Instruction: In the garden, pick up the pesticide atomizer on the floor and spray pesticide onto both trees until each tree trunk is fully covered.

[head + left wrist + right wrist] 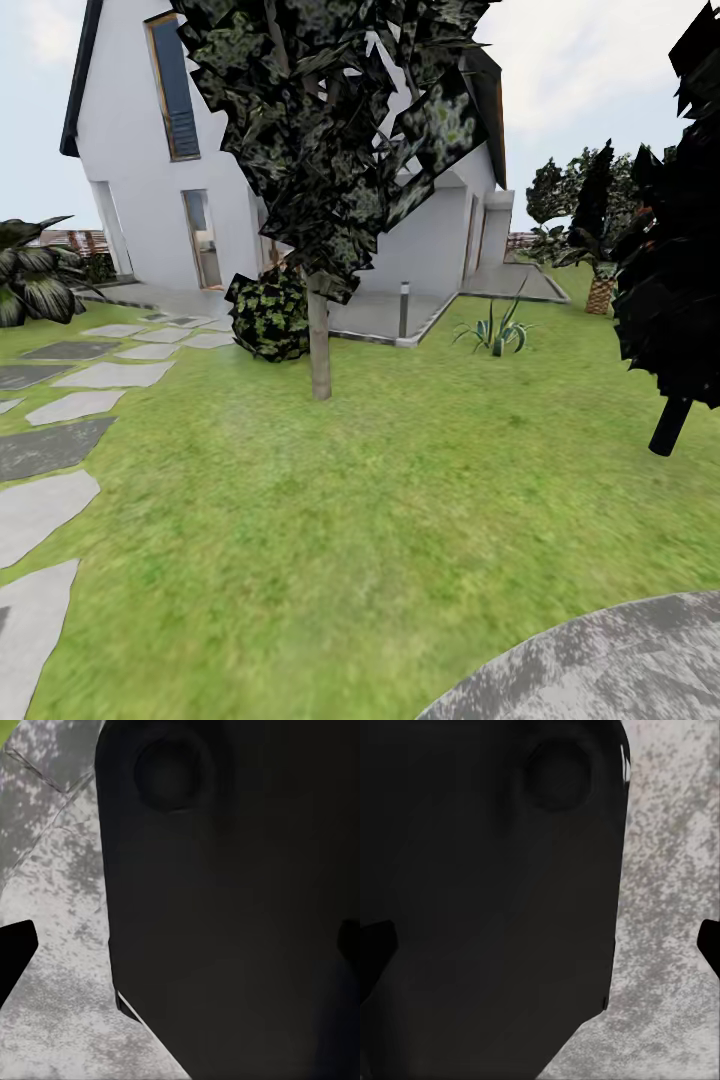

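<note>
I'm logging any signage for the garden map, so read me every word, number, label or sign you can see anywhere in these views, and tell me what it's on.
None: no readable text in any view.
The white house, its door, the bollard lamp and the tree trunk bear no lettering.
Both wrist views show dark robot body over mottled grey stone, unmarked.

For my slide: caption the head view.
Garden lawn with a pale-trunked tree before a white house, stepping stones alongside.
</note>
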Robot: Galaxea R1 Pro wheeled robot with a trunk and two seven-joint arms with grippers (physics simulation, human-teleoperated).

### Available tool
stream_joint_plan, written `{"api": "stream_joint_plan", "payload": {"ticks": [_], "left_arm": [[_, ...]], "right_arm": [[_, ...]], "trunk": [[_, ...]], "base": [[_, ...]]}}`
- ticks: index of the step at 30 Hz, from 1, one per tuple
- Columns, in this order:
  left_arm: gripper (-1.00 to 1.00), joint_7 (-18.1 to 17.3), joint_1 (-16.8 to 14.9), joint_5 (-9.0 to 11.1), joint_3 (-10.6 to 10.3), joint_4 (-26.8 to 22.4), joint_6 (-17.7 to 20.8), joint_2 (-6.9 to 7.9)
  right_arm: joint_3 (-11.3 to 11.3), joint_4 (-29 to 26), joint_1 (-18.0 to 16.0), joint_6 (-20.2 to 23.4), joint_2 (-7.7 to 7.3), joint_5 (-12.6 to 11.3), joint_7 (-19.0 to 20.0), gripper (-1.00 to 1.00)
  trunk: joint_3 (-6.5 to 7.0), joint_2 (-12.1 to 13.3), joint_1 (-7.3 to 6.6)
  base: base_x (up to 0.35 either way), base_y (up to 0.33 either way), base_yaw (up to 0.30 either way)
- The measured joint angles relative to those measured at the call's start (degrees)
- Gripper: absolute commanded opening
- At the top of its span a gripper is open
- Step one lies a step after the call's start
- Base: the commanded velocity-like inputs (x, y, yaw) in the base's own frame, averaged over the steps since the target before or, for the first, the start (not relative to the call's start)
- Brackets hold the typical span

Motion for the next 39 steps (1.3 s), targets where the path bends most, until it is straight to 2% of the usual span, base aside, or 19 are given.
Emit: {"api": "stream_joint_plan", "payload": {"ticks": [7, 12, 20, 23, 31, 32, 36, 39], "left_arm": [[1.0, -0.21, 0.07, 0.05, 0.14, 0.48, 0.19, -0.08], [1.0, -0.2, 0.06, 0.07, 0.12, 0.29, 0.0, -0.08], [1.0, -0.2, 0.05, 0.07, -0.09, 0.25, -0.07, 0.06], [1.0, -0.09, 0.01, 0.01, -0.12, -0.39, -0.78, 0.78], [1.0, 0.16, -0.1, -0.44, 0.32, -2.98, -3.35, 3.08], [1.0, 0.16, -0.13, -0.51, 0.26, -5.09, -11.76, 3.1], [1.0, 0.02, -0.35, -0.71, -0.01, -5.7, -12.19, 3.2], [1.0, 0.04, -0.63, -0.8, -0.1, -6.0, -12.26, 3.38]], "right_arm": [[0.12, -0.51, 0.34, -0.02, 0.55, -0.03, 0.06, 1.0], [0.07, -2.12, 0.07, -0.12, 1.56, -0.02, 0.1, 1.0], [-0.2, -3.73, -0.01, -1.34, 1.65, -0.1, 0.07, 1.0], [-0.21, -4.26, 0.01, -2.31, 1.56, -0.05, 0.06, 1.0], [-0.16, -6.85, 0.02, -4.87, -1.0, -0.01, -0.17, 1.0], [-0.19, -10.97, -0.06, -6.27, -2.22, 0.03, -0.19, 1.0], [-0.14, -13.95, -0.03, -6.4, -2.7, 0.05, -0.2, 1.0], [-0.15, -17.01, -0.08, -6.41, -3.81, 0.07, -0.21, 1.0]], "trunk": [[0.02, -0.02, 0.07], [0.02, -0.02, 0.07], [0.02, -0.02, 0.07], [0.02, -0.02, 0.07], [0.02, -0.02, 0.07], [0.04, -0.02, 0.07], [0.02, -0.02, 0.07], [0.02, -0.02, 0.07]], "base": [[0.0, 0.0, 0.0], [0.0, 0.0, 0.0], [0.0, 0.0, 0.0], [0.0, 0.0, 0.0], [0.0, 0.0, 0.0], [0.0, 0.0, 0.0], [0.0, 0.0, 0.0], [0.0, 0.0, 0.0]]}}
